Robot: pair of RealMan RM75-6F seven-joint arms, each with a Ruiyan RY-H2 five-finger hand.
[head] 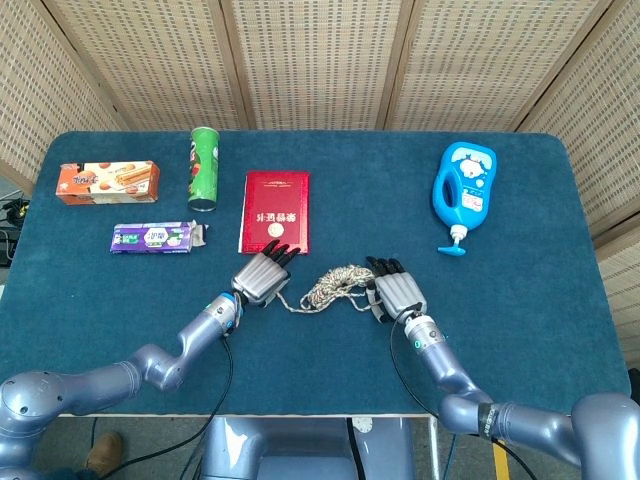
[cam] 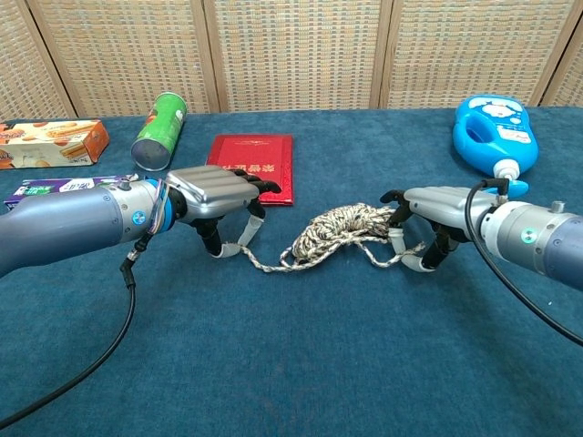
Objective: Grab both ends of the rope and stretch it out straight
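The speckled rope (head: 335, 283) (cam: 335, 228) lies bunched in a heap at the table's middle, with a thin tail running out to each side. My left hand (head: 262, 275) (cam: 211, 189) hovers palm down over the left tail. Its thumb and fingers reach down on either side of the rope's end and meet at the tips. My right hand (head: 395, 291) (cam: 430, 206) hangs over the right tail, which curls in a small loop beneath it. Its fingers (cam: 397, 238) are arched down around that loop, with a fingertip meeting the thumb tip on the tail.
A red booklet (head: 275, 211) lies just behind the left hand. Behind it to the left are a green can (head: 203, 167), a biscuit box (head: 107, 182) and a purple packet (head: 152, 238). A blue bottle (head: 463, 191) lies at the back right.
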